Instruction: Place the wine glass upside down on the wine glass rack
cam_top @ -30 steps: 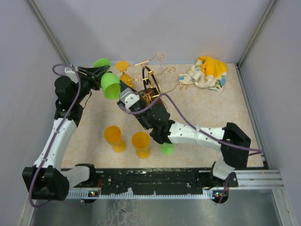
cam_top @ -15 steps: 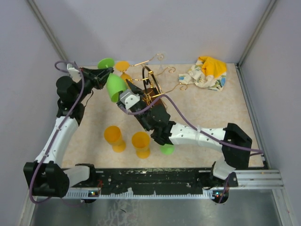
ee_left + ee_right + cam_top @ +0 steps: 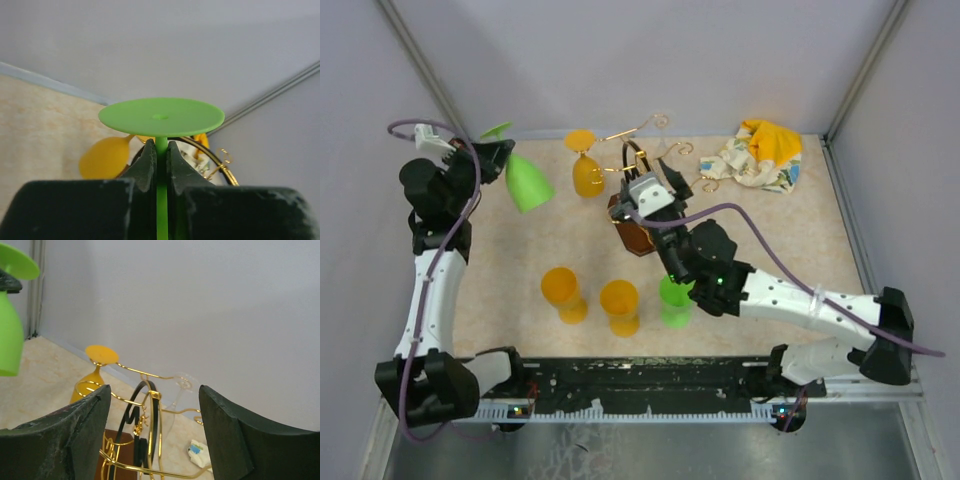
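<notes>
The green wine glass (image 3: 527, 183) hangs upside down at the far left, foot disc up and bowl down. My left gripper (image 3: 483, 157) is shut on its thin stem (image 3: 161, 150), just under the foot disc (image 3: 161, 116). The gold wire wine glass rack (image 3: 642, 160) stands on its brown wooden base (image 3: 632, 235) at the back centre, to the right of the glass and apart from it. My right gripper (image 3: 655, 178) is at the rack, open, with only the rack's loop handle (image 3: 150, 410) showing between its fingers (image 3: 75, 435).
An orange glass (image 3: 585, 172) and a clear glass (image 3: 182, 390) hang upside down on the rack. Two orange glasses (image 3: 563, 293) (image 3: 620, 305) and another green glass (image 3: 672, 300) stand at the front. A crumpled cloth (image 3: 755, 155) lies at the back right. Walls close in on three sides.
My left gripper shut on the green glass's stem and swung it left, away from the rack. The right gripper opened, came off the glass and moved right to the rack.
</notes>
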### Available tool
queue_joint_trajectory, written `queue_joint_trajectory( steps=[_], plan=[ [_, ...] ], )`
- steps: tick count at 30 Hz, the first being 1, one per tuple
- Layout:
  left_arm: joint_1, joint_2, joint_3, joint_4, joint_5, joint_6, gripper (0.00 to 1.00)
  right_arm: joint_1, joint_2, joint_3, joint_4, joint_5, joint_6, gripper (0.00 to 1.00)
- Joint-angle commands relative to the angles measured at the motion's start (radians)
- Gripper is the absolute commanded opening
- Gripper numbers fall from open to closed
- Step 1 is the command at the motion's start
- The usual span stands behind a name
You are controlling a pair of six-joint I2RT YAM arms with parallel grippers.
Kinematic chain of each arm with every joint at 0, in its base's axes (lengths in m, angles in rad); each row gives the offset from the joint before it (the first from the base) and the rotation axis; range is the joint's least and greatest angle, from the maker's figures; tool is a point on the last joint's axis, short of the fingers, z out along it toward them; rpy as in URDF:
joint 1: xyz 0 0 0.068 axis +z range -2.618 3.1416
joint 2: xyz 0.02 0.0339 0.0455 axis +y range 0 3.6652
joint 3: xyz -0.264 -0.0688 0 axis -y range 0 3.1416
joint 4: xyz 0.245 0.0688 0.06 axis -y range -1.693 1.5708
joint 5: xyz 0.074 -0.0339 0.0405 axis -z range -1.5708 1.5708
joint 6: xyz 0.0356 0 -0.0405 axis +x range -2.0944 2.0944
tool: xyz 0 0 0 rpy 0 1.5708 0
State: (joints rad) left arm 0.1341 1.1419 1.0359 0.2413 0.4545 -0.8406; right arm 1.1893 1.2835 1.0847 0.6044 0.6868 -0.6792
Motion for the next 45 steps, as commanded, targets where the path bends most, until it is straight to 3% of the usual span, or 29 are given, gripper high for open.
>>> queue_joint_trajectory(
  steps=[1,5,13,22,29,40,45],
  plan=[
    [0.011,-0.071,0.040,-0.055,-0.003,0.372,0.00,0.004,-0.091,-0.001,-0.106,0.088,0.042,0.74],
    [0.011,-0.129,-0.040,-0.003,0.005,0.539,0.00,0.004,-0.121,-0.008,-0.137,0.122,0.040,0.76],
    [0.010,-0.137,-0.315,0.405,0.100,0.635,0.00,0.004,-0.160,-0.004,-0.201,0.159,0.078,0.79],
    [0.005,-0.017,-0.360,0.613,0.291,0.531,0.00,0.004,-0.237,-0.003,-0.317,0.127,0.184,0.81],
    [-0.124,0.044,-0.532,0.959,0.251,0.563,0.00,0.004,-0.257,0.000,-0.375,0.144,0.175,0.82],
    [-0.252,0.202,-0.589,1.295,0.245,0.551,0.00,0.004,-0.306,-0.026,-0.403,0.195,0.181,0.82],
    [-0.266,0.255,-0.598,1.351,0.242,0.558,0.00,0.004,-0.305,-0.039,-0.401,0.210,0.167,0.83]
  ],
)
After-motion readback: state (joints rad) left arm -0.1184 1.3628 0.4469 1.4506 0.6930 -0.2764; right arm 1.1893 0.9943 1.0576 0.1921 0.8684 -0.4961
